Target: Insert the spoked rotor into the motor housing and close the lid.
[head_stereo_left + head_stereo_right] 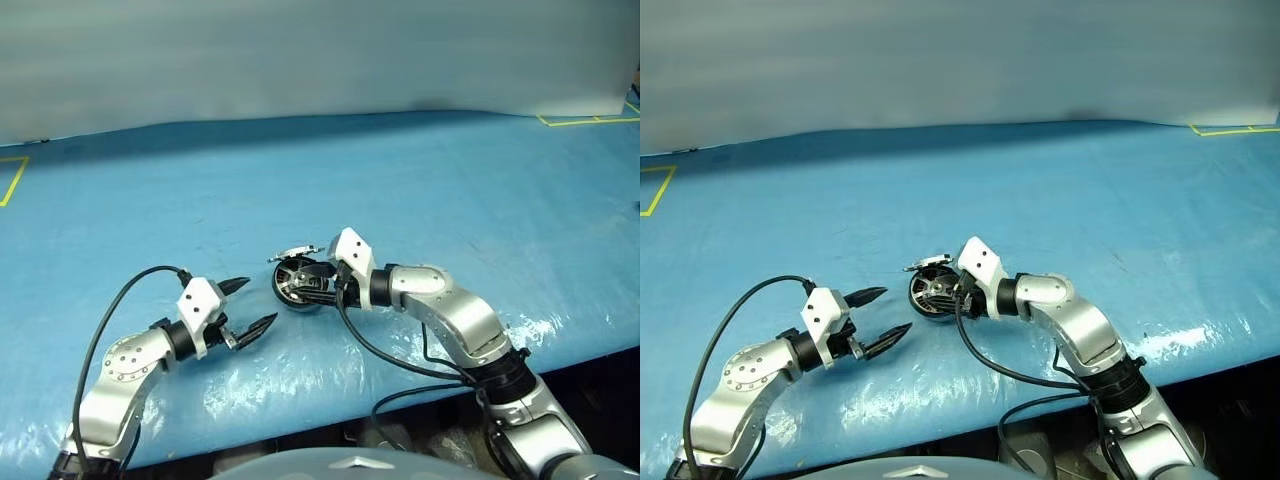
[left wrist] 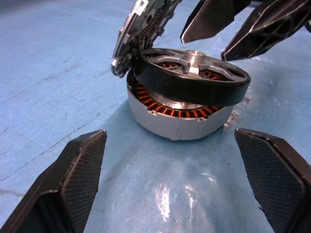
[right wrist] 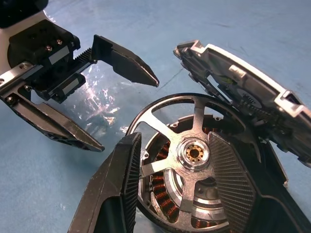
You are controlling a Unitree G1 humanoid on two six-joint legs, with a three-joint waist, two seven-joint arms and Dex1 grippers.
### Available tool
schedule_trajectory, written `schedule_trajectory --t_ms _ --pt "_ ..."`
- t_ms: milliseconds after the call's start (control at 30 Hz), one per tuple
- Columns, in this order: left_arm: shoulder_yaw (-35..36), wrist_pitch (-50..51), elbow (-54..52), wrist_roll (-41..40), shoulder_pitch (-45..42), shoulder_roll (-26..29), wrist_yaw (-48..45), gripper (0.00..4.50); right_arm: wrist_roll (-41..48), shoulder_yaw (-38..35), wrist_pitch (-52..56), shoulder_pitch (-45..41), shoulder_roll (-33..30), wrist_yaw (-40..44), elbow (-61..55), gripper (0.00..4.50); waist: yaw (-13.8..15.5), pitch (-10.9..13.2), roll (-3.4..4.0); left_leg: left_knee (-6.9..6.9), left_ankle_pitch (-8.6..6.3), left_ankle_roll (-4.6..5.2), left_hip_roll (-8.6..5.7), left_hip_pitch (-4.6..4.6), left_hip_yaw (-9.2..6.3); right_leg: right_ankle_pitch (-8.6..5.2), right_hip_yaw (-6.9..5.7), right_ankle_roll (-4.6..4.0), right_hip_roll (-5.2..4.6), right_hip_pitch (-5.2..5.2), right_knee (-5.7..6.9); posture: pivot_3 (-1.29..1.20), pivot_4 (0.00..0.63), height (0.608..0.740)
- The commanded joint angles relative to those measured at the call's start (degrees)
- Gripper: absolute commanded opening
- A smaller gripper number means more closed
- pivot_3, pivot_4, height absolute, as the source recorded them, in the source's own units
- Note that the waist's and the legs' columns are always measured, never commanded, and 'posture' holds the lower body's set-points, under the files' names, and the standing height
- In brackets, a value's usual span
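While the head view shows the motor housing (image 1: 297,290) on the blue counter (image 1: 420,190), the left claw (image 1: 250,308) hangs released nearby. Left wrist: spoked rotor (image 2: 194,80) tilted, half-seated. Right wrist: right claw (image 3: 175,187) grasping the rotor, lid (image 3: 245,99) still up.

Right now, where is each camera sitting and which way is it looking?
Left eye and right eye views: on the head, looking forward and down at the blue table; both arms show.
Left wrist view: on the left wrist, looking along the open left gripper at the motor housing, with the spoked rotor tilted on top.
Right wrist view: on the right wrist, right gripper around the rotor, beside the raised lid.
Shared: both wrist views show the other gripper too.
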Motion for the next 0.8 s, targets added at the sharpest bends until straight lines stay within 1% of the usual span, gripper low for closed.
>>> schedule_trajectory --t_ms 33,167,267,367,400,433,467,567,700,800 --pt "-0.59 -0.11 -2.55 0.39 -0.33 -0.46 0.65 4.5 -1.91 0.79 -0.71 -1.56 0.03 0.02 0.7 2.27 0.0 0.0 0.0 0.0 -0.01 0.01 0.0 0.0 0.0 0.0 0.0 0.0 0.0 0.0 0.0 0.0 0.15 0.74" --pt "-1.26 -0.34 -2.3 0.88 -0.56 -0.8 1.06 4.5 -5.88 3.21 -1.18 -2.59 -0.57 -0.49 2.19 2.27 -0.04 -0.01 0.0 0.0 0.0 0.01 0.01 0.01 0.0 0.0 0.0 0.0 0.01 0.0 0.01 0.0 0.15 0.74" --pt "-1.76 -0.48 -2.3 1.17 -0.78 -1.15 1.3 4.5 -7.11 4.76 -1.43 -2.48 -1.24 0.63 2.14 2.27 -0.02 -0.02 0.0 0.0 0.0 0.0 0.01 0.02 -0.01 0.01 -0.01 0.0 0.01 0.01 0.01 0.0 0.15 0.74" --pt "-2.18 -0.91 -2.04 1.5 -1.01 -1.5 1.6 4.5 -9.86 6.91 -3.03 -2.25 -2.95 1.45 1.99 1.73 -0.02 -0.05 -0.01 0.0 -0.01 0.01 0.01 0.04 0.0 0.0 0.0 -0.01 0.0 0.02 0.01 0.0 0.15 0.74" --pt "-2.25 -1.02 -2.0 1.57 -1.05 -1.58 1.73 4.5 -10.2 7.1 -3.45 -2.13 -3.26 1.66 1.85 1.44 -0.03 -0.06 -0.03 0.0 -0.01 0.01 0.01 0.06 0.0 0.0 0.0 -0.02 0.0 0.04 0.01 0.0 0.15 0.74" --pt "-2.31 -1.06 -2.0 1.6 -1.08 -1.61 1.84 4.5 -10.23 7.02 -3.54 -1.98 -3.33 1.86 1.69 1.04 -0.07 -0.07 -0.02 0.0 -0.01 0.03 0.01 0.08 0.0 0.0 0.0 -0.02 0.01 0.05 0.02 0.0 0.15 0.74" --pt "-2.4 -1.09 -2.03 1.63 -1.11 -1.63 1.9 4.5 -10.84 7.35 -3.82 -1.92 -3.84 2.19 1.41 0.94 -0.07 -0.07 -0.02 0.0 -0.02 0.04 0.02 0.09 0.0 0.0 0.01 -0.02 0.01 0.05 0.02 0.0 0.15 0.74" --pt "-2.72 -1.1 -2.12 1.85 -1.25 -1.7 1.96 4.5 -12.35 8.08 -5.09 -1.47 -4.98 2.72 0.87 0.94 -0.02 -0.1 -0.01 0.0 -0.03 0.06 0.02 0.1 -0.01 -0.02 0.0 -0.07 0.01 0.06 0.03 0.0 0.15 0.74" --pt "-3.02 -1.06 -2.27 2.24 -1.54 -1.97 2.14 4.5 -11.99 7.28 -5.2 -0.99 -5.07 2.98 -0.06 0.94 0.08 -0.13 -0.05 0.0 -0.03 0.05 0.03 0.1 -0.02 -0.02 0.0 -0.07 -0.01 0.07 0.03 0.0 0.15 0.74" --pt "-3.42 -0.89 -2.39 2.33 -2.04 -2.21 2.16 4.5 -10.17 4.65 -4.76 -0.75 -3.73 2.01 -0.16 0.94 0.1 -0.13 -0.06 0.0 -0.02 0.04 0.03 0.09 -0.01 -0.02 0.01 -0.06 -0.02 0.07 0.02 0.0 0.15 0.74"
